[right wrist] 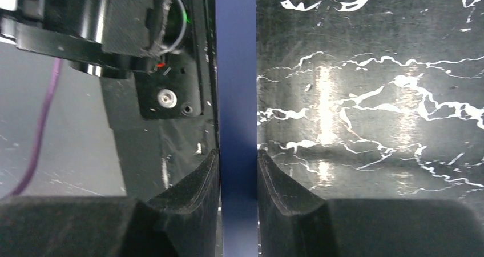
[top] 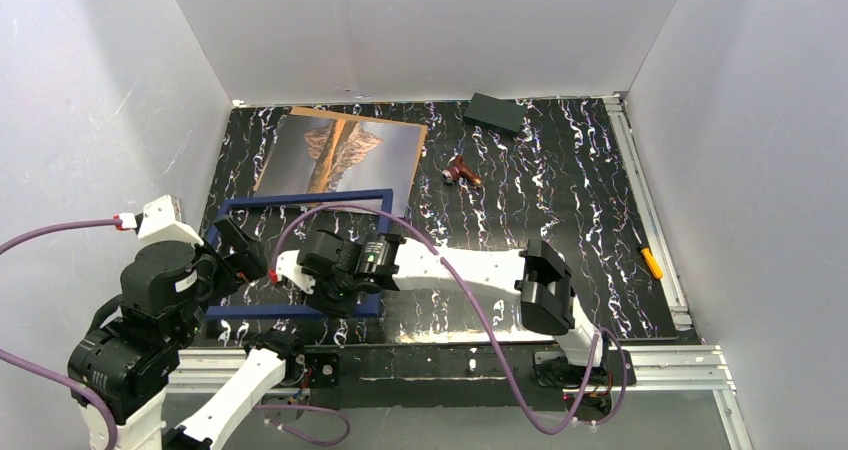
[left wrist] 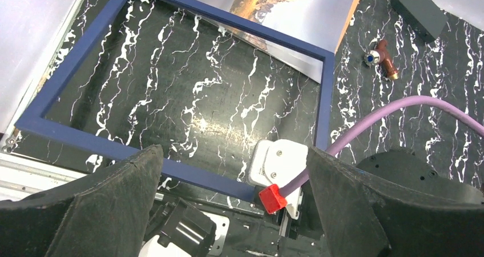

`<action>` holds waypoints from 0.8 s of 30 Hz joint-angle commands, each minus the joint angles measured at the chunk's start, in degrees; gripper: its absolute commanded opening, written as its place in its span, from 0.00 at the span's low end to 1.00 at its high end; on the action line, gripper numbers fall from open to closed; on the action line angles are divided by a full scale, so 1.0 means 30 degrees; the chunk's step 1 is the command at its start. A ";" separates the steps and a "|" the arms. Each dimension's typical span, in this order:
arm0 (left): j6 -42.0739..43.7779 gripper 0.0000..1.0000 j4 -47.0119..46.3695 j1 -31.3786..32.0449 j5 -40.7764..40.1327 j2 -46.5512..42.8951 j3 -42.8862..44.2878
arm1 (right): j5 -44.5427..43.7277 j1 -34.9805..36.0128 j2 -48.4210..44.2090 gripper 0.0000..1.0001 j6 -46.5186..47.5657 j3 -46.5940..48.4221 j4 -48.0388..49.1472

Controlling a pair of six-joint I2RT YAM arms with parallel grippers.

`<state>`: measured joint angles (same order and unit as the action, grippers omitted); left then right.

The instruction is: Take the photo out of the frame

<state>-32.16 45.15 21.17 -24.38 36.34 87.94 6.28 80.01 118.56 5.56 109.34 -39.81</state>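
The navy-blue frame [top: 300, 201] [left wrist: 74, 45] lies at the near left of the table, with bare marbled table showing through its middle. The photo [top: 340, 150] [left wrist: 308, 8], a brown mountain on grey sky, lies face up behind it. The frame's far rail crosses over the photo's near edge. My right gripper [top: 335, 305] [right wrist: 238, 160] is shut on the frame's near rail [right wrist: 235, 68], one pad on each side. My left gripper [top: 240, 255] [left wrist: 234, 154] is open above the frame's near left part and holds nothing.
A black block [top: 495, 113] [left wrist: 419, 11] sits at the back of the table. A small brown object [top: 462, 173] [left wrist: 383, 57] lies right of the photo. A yellow tool [top: 651, 262] rests by the right-hand metal rail [top: 640, 200]. Grey walls enclose three sides.
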 commanded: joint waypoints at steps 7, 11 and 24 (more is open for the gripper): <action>-0.0449 0.97 0.0245 0.0093 0.0133 -0.0040 -0.1009 | -0.0581 0.1822 -0.1040 0.01 -0.3814 -0.2456 0.2148; -0.0537 0.97 0.0218 0.0092 0.0323 0.0171 -0.1124 | -0.0552 0.1898 -0.2444 0.01 -0.4327 -0.5141 0.3738; -0.0929 0.97 0.0214 0.0085 0.0559 0.0512 -0.1489 | -0.0512 0.1360 -0.3379 0.01 -0.3137 -0.9312 0.6106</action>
<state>-34.30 45.30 21.17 -22.35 36.38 84.12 3.55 85.49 111.81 -4.54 83.44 -26.94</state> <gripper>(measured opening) 0.970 0.319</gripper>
